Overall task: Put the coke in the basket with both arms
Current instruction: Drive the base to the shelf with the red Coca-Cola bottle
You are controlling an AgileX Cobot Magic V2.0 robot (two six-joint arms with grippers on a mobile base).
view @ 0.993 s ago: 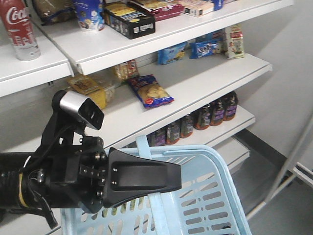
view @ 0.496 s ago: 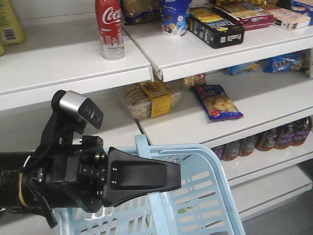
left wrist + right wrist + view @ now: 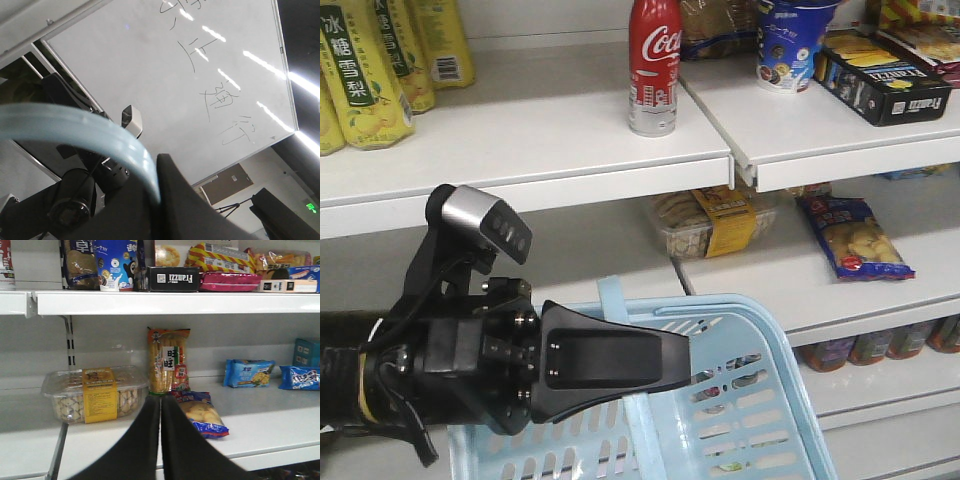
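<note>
Below the shelved coke, hung the basket by its handle from the clamped left gripper for loading, with right gripper closed empty.

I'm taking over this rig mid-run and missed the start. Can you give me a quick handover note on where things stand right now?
Left gripper: shut on the handle of the basket, carrying it.
Right gripper: shut, nothing in it, pointing at the snack shelf.
Coke: upright on the upper shelf, above and beyond the basket, untouched.
Done: basket in hand.
Left: open the right gripper, take the Coke and put it in the basket.
</note>
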